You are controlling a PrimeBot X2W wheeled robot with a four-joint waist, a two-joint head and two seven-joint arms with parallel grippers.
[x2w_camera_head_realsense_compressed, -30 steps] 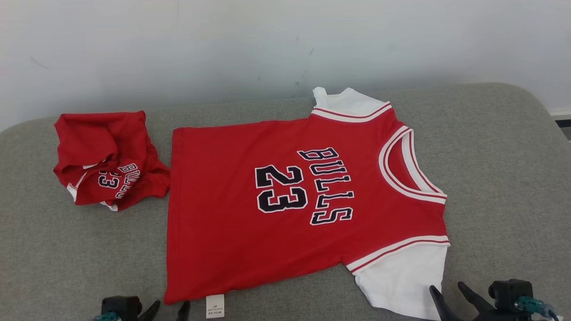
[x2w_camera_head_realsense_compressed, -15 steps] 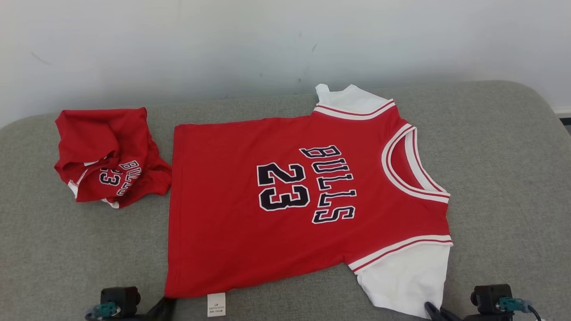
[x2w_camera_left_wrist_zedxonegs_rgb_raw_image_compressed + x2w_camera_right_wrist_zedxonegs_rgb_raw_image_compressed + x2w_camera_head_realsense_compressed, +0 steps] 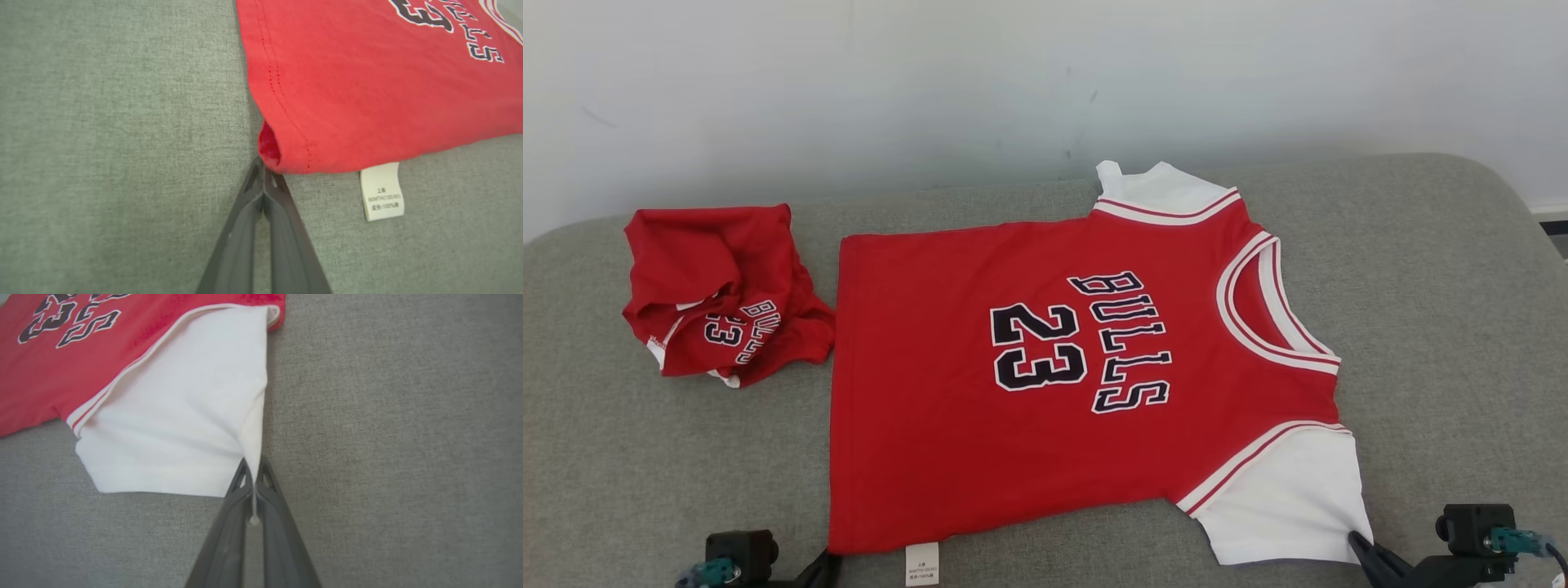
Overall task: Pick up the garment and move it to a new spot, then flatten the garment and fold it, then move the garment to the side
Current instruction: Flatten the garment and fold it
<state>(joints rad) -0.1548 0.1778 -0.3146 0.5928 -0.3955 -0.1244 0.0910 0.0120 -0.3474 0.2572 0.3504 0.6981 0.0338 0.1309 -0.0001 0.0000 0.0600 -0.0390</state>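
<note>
Garment: red basketball jersey (image 3: pixel 931 449) with white short sleeves and dark "BULLS 23" lettering, spread flat and face up across the middle of the cushion, neckline toward the right, bottom hem toward the left.
Surface: grey woven fabric cushion (image 3: pixel 1445 327) with rounded corners, set against a pale wall (image 3: pixel 849 82).
Left gripper (image 3: pixel 827 563): low at the left of the head view, dark fingers pressed together, tips pinching the near hem corner of the jersey, where the red cloth bunches into a small open fold.
Right gripper (image 3: pixel 1364 549): low at the right of the head view, fingers closed on the outer corner of the near white sleeve (image 3: pixel 175 416); thin strip of white cloth caught between the two fingers, sleeve edge drawn taut toward them.
Care label (image 3: pixel 382 191): small white printed tag, flat on the cushion, sticking out from under the jersey's near edge, near the left fingers.
Second garment: crumpled red jersey (image 3: pixel 719 286) with the same lettering, heaped at the cushion's left, right against the flat jersey's hem.
Far sleeve (image 3: pixel 1156 186): white, poking out past the jersey's far edge, toward the wall.
</note>
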